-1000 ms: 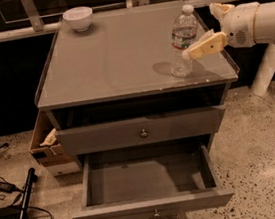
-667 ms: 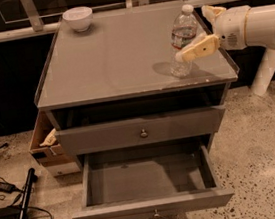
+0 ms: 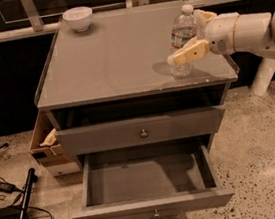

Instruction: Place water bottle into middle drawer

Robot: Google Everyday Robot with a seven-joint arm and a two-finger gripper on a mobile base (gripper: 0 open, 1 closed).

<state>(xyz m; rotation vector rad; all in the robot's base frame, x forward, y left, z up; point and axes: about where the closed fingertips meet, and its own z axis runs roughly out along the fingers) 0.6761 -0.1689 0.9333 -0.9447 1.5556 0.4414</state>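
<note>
**Bottle on counter, middle drawer open**

Camera view:
- Seeing water bottle (image 3: 183, 27) upright on the counter (image 3: 111, 59), right side, near the front edge. White cap on, label band round the upper body.
- Seeing hand (image 3: 184, 37) reaching in from the right at bottle height. Spread apart, not clamped: one finger (image 3: 188, 53) across the front of the bottle's lower half, the other (image 3: 203, 16) behind it, just right of the cap. Bottle between the two. Can't tell whether either finger touches it.
- Seeing middle drawer (image 3: 153, 206) pulled well out, plain grey floor showing, knob at front centre. Well below and left of the bottle.
- Upper drawer (image 3: 143, 131) shut, just above it.
- White bowl (image 3: 77, 18) at the counter's far left corner, well apart from the bottle.
- Cardboard box (image 3: 46, 143) on the floor against the cabinet's left side.
- Cables (image 3: 7, 189) on the floor, far left.
</note>
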